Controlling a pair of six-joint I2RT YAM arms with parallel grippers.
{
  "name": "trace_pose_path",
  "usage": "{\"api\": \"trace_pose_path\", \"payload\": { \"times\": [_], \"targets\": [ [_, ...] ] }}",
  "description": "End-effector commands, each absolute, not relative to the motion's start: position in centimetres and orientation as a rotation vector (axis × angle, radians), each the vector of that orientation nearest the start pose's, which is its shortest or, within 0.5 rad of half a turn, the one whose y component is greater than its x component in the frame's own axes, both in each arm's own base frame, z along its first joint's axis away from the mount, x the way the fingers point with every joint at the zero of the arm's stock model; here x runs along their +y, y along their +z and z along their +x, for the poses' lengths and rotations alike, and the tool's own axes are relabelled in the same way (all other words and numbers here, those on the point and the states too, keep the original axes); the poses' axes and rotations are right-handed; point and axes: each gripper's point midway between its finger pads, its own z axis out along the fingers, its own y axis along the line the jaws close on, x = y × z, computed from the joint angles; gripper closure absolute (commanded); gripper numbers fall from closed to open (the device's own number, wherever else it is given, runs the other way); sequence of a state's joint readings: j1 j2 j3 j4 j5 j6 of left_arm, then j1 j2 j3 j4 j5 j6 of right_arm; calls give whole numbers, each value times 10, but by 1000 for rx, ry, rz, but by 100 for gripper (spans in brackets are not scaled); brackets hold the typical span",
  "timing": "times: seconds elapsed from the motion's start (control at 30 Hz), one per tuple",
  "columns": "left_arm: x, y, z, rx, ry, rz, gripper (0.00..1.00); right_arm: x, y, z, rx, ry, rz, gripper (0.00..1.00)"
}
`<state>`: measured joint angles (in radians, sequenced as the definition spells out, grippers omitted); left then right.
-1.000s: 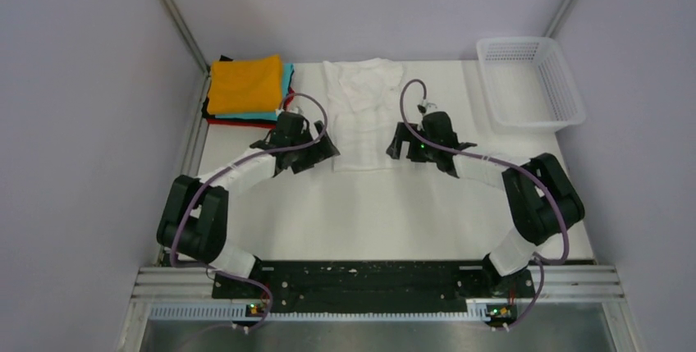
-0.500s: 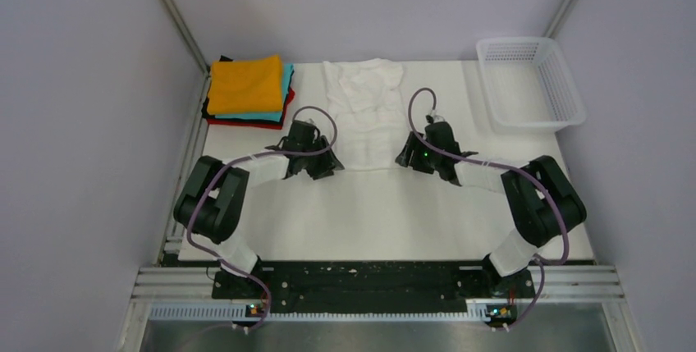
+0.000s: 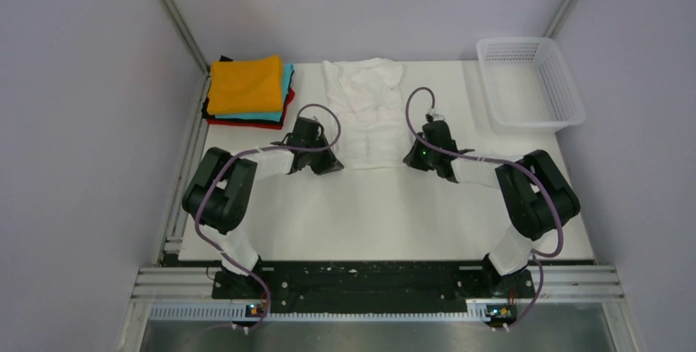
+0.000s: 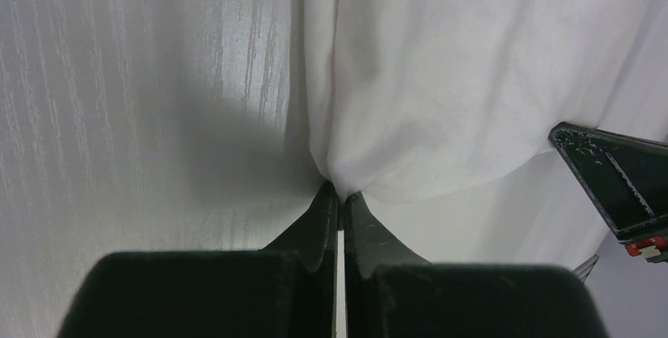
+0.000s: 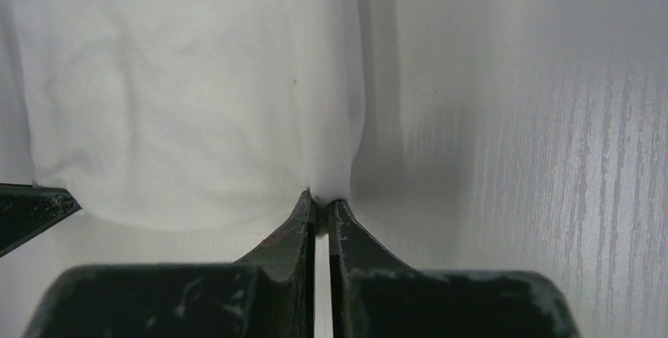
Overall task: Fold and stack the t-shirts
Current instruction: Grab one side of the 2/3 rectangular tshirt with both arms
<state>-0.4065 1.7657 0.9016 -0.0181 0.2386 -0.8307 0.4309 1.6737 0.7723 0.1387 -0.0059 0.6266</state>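
We count one wrinkled white t-shirt (image 3: 365,118) at the far middle of the table (image 3: 369,212), and four folded t-shirts (image 3: 246,89) stacked left of it, orange on top. Only the wrist views show the left gripper (image 4: 339,196) and the right gripper (image 5: 321,200) each clenched on a near corner of the white t-shirt. One basket (image 3: 529,81) stands far right.
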Motion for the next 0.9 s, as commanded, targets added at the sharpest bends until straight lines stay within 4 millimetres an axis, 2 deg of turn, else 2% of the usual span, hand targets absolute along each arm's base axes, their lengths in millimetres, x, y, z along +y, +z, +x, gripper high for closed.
{"api": "trace_pose_path", "payload": {
  "times": [0.0,0.1,0.2,0.3,0.4,0.5,0.6,0.73,0.87],
  "targets": [
    [-211,5,336,2599,-678,-418,100,189,7,340,2462,504,172,100],
    [-205,-2,315,2608,-686,-432,100,191,10,326,2466,554,162,100],
    [-205,-9,287,2608,-717,-452,100,188,12,301,2478,569,181,100],
    [-208,-19,251,2651,-725,-454,100,189,3,258,2522,571,161,100],
    [-210,-25,209,2701,-695,-446,100,184,-5,213,2578,488,129,100],
    [-209,-20,170,2688,-662,-446,100,178,-12,165,2629,451,125,100],
    [-194,-23,133,2700,-593,-466,100,174,-17,128,2649,498,131,100],
    [-187,-16,117,2635,-617,-448,100,179,-9,105,2629,655,143,100],
    [-209,11,127,2527,-790,-370,100,193,19,111,2532,777,70,100]
  ]
}}
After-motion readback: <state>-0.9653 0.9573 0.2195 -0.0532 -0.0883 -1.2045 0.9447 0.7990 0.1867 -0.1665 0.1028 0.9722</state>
